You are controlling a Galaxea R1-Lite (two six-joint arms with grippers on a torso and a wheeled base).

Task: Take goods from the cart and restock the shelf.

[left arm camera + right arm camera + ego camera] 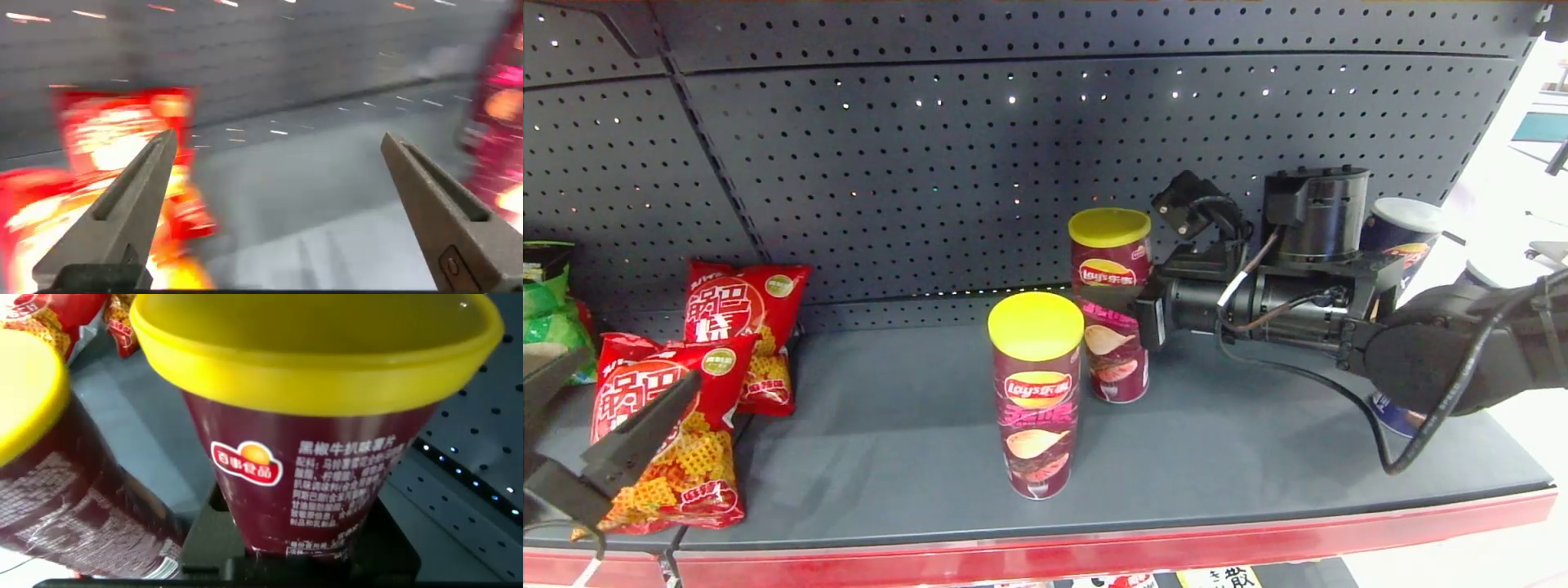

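Chip can upright far on the shelf, gripped from its right
Right gripper fingers clasp its middle; left gripper fingers gape empty, well apart

Even light; bright pinpoints through pegboard holes.

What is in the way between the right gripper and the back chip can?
Nothing visible. The right gripper grips the tall maroon cardboard chip can with the yellow lid, which stands on the dark grey metal shelf behind a matching can.
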